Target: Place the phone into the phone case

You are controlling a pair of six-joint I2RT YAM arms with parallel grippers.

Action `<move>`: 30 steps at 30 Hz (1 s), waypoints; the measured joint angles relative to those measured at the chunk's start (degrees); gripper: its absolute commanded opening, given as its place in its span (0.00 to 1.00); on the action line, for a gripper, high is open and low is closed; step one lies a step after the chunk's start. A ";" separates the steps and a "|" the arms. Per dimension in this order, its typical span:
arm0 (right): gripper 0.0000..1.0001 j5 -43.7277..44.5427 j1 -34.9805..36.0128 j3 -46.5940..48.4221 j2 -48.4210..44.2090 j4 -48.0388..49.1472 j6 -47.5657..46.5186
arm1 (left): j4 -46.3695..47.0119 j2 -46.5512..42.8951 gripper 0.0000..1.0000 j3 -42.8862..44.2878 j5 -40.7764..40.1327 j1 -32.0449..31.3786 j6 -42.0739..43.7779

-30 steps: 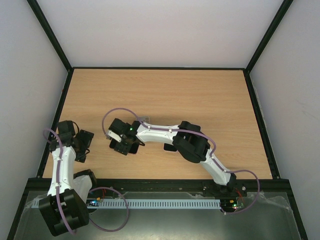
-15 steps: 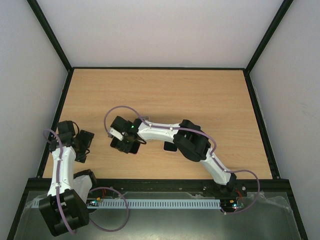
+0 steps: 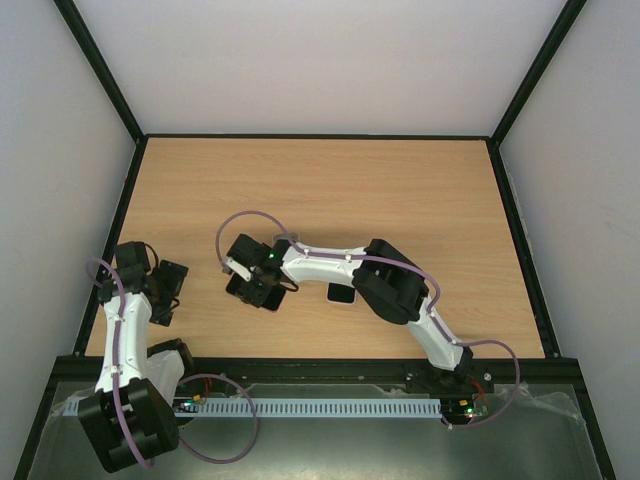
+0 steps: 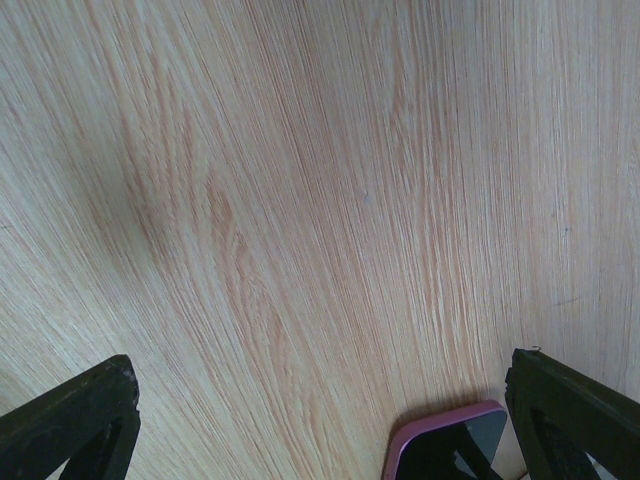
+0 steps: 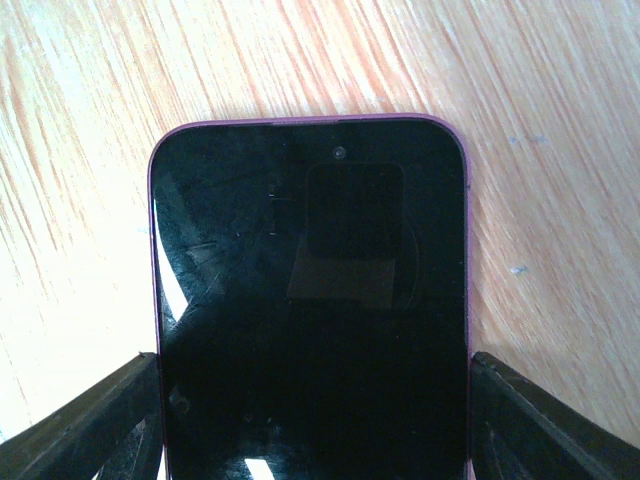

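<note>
— What did we see nearest to us?
— At the near left, our left gripper [image 4: 320,400] hung low over the table [image 3: 400,200], its jaws spread wide with nothing between them. A pink corner of the phone [image 5: 310,300] showed close beside one of its fingers.
— And the phone itself?
— It lay flat, screen up, left of the table's middle. Our right arm [image 3: 340,265] reached across to it, and the right gripper [image 5: 315,400] straddled it, with a finger [image 5: 90,425] right against each long edge. They were already pinching it.
— Where was the phone case [image 3: 342,294]?
— It lay a little to the right of the phone and apart from it, a small light-rimmed thing half hidden under our right arm. Beyond it the wooden table ran on to the black frame [image 3: 320,136] at the back.
</note>
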 measured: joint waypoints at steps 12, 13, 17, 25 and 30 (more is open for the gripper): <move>0.58 2.93 -1.44 -0.68 -4.68 1.49 12.22 | 0.02 -0.33 0.99 0.00 0.26 0.02 0.04; 0.60 3.58 -1.81 -0.68 -5.11 1.86 13.27 | 0.00 -0.35 0.99 0.00 0.33 0.02 0.07; 0.59 7.13 -3.89 -0.68 -6.23 2.86 17.99 | 0.11 -0.61 0.99 -0.28 0.72 0.02 0.11; 0.60 13.68 -8.74 -5.77 -9.05 8.48 28.70 | 0.22 -0.79 0.99 -0.85 1.16 0.02 0.37; 0.60 14.05 -9.38 -8.61 -9.66 12.09 35.56 | 0.44 -0.90 0.99 -1.05 1.33 0.02 0.55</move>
